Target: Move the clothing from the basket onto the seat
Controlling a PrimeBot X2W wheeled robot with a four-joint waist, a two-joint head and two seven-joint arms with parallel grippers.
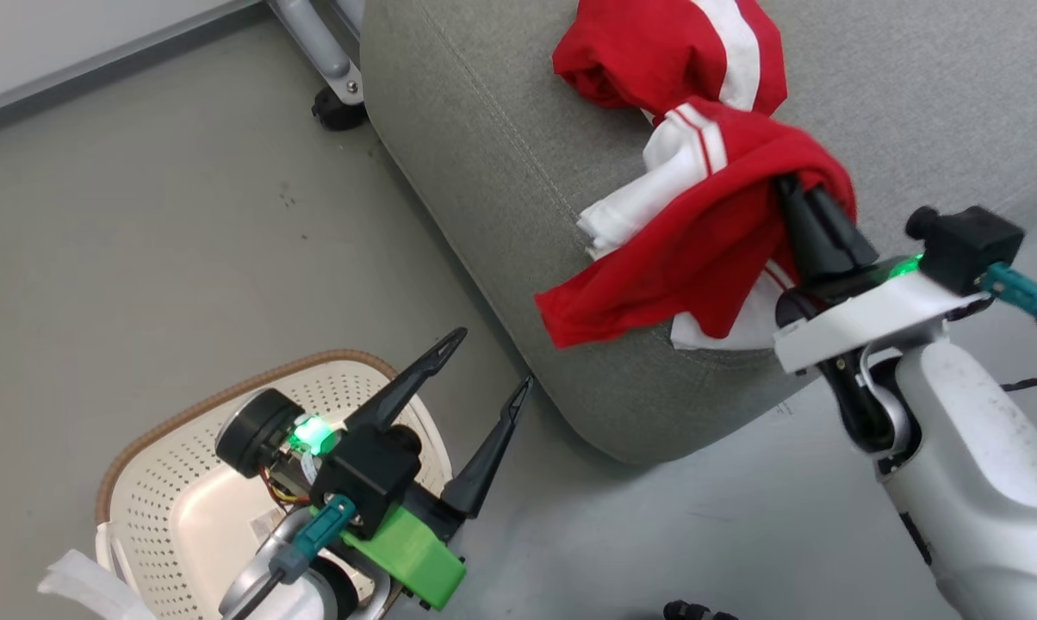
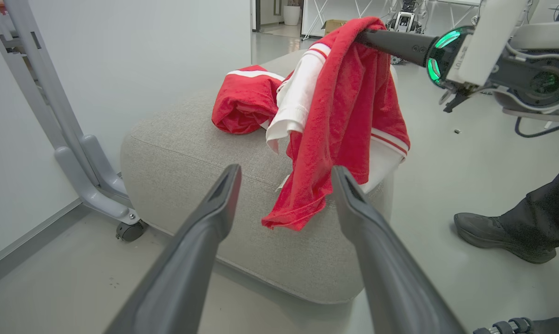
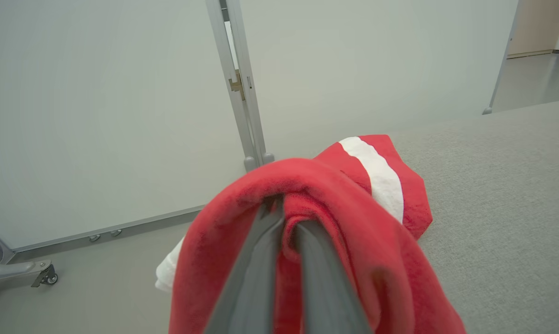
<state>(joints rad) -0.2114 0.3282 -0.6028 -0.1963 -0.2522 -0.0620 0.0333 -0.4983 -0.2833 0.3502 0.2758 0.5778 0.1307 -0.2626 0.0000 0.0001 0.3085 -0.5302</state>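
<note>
Two red garments, one basket, one seat, two grippers. The first garment (image 1: 656, 60) lies bunched on the seat (image 1: 484, 172) at 12 to 1 o'clock in the head view, white stripe up. The second garment (image 1: 699, 250) is just below it at 2 o'clock. It is draped over the right gripper (image 3: 284, 215), whose jaws are closed on a fold of the red cloth. Its fabric covers the fingertips, and its lower folds trail across the seat's near edge and down its side.

The pale right forearm rises from 5 o'clock, the wrist bent so the fingers point toward 11 o'clock over the seat.

The left gripper (image 1: 493, 357) hangs above the basket (image 1: 152, 508) at 7 o'clock. Its jaws are spread wide and empty, well apart from both garments, and its fingers point toward 1 o'clock at the seat's rounded corner. The basket stands on the floor beside the seat.
</note>
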